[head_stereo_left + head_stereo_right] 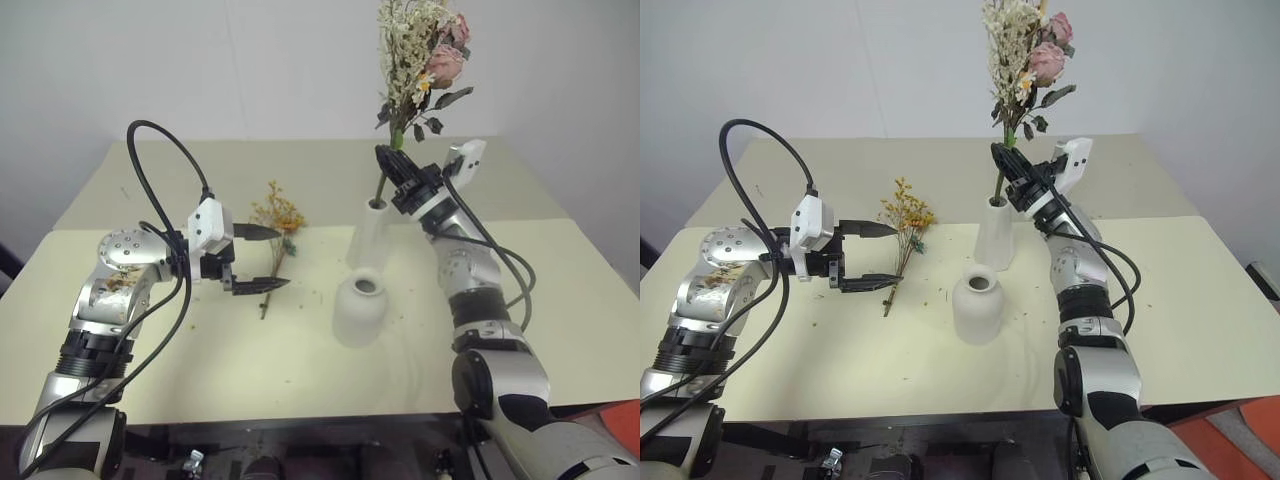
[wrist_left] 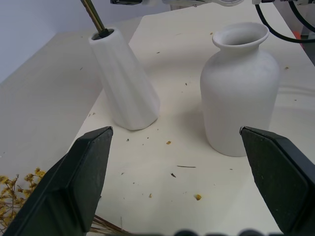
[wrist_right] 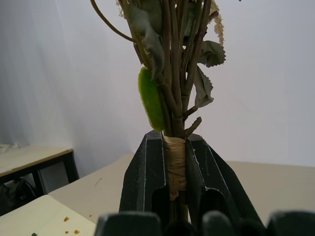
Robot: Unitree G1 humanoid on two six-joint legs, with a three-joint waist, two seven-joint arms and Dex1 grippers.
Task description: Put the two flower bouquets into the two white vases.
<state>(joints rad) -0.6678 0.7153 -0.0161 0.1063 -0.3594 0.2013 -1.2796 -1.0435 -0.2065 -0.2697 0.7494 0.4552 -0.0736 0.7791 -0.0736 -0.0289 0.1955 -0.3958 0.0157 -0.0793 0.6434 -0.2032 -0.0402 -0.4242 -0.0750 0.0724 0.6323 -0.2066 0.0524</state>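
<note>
My right gripper (image 1: 392, 165) is shut on the taped stems (image 3: 176, 164) of the larger bouquet (image 1: 425, 60), a bunch of cream sprigs, pink roses and dark leaves held upright. Its stem end (image 2: 93, 17) sits in the mouth of the tall slim white vase (image 1: 368, 240). The squat white vase (image 1: 359, 310) stands in front of it with nothing in it. The small yellow-orange bouquet (image 1: 277, 215) lies flat on the table to the left of the vases. My left gripper (image 1: 285, 258) is open, level, with its fingertips well above that bouquet's stems, pointing toward the vases.
The cream table (image 1: 560, 300) has loose petal crumbs (image 2: 197, 196) scattered around the vases. A black cable (image 1: 160, 170) loops above my left arm. The table's front edge runs close below the squat vase, and a white wall stands behind the table.
</note>
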